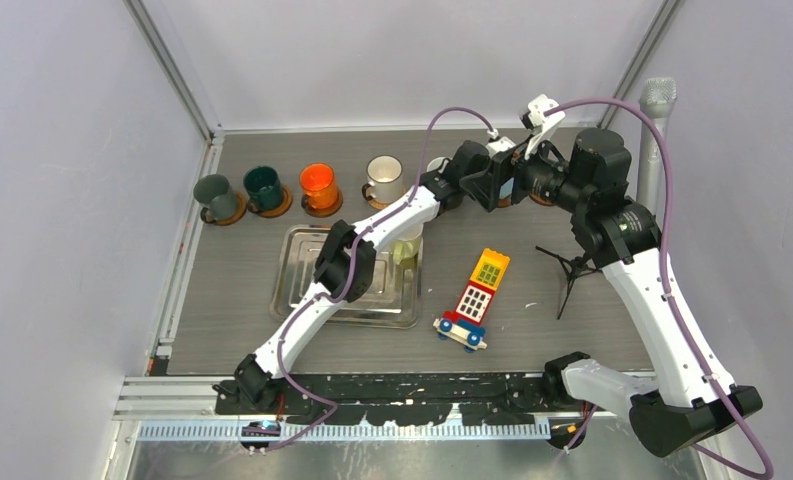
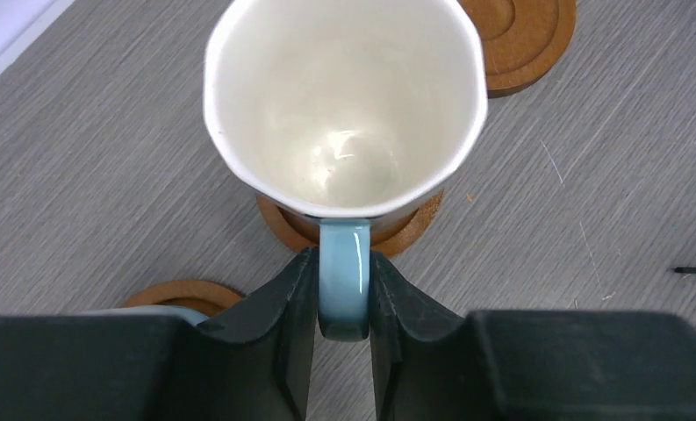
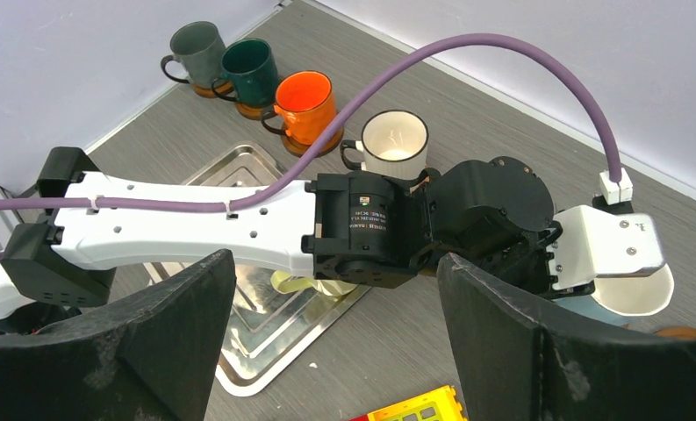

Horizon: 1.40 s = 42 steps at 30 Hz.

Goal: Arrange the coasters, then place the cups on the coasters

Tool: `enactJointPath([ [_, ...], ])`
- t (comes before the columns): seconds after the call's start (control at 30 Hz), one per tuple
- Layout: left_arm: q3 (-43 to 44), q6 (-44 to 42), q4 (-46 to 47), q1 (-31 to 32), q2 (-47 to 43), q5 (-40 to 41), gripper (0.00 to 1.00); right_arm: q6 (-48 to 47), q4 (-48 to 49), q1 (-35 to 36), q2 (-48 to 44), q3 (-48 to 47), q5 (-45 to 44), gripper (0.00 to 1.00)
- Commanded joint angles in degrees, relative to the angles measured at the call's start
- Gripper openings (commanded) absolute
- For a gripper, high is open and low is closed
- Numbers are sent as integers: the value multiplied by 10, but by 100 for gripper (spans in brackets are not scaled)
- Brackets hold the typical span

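Now | left jaws pinch pale-blue handle of glossy cup [image 2: 344,105] | on round wooden coaster [image 2: 417,226] | right jaws wide

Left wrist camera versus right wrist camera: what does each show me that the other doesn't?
Only the left wrist: the left gripper closed on the blue-handled cup by its handle, and the coaster under it.
Only the right wrist: the right gripper wide open, a grey cup, a green cup, an orange cup and a white cup in a row, plus the metal tray.
Both: the blue-handled cup and the grey table.
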<state>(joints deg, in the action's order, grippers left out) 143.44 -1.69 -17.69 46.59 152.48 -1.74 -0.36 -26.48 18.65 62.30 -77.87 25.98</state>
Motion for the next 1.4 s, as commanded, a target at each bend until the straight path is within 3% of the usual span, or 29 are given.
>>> enactJointPath([
  [0.0,10,6,43,0,-21,10,28,-9,5,2,0,-17,-7,89],
  [0.2,11,8,39,0,-22,7,32,-12,3,2,0,-18,-7,89],
  [0.4,4,8,19,0,-48,-1,55,-11,3,2,3,-21,-14,89],
  [0.8,-95,38,30,-3,-190,-59,70,-1,11,3,7,-23,-21,89],
  [0.93,-192,39,46,-10,-264,-67,81,10,12,2,9,-25,-29,89],
  [1.13,-305,60,41,-64,-372,-87,85,53,-3,3,26,-43,-46,88],
  [1.37,-369,78,-55,-173,-485,-81,95,109,-75,22,61,-51,-66,83],
])
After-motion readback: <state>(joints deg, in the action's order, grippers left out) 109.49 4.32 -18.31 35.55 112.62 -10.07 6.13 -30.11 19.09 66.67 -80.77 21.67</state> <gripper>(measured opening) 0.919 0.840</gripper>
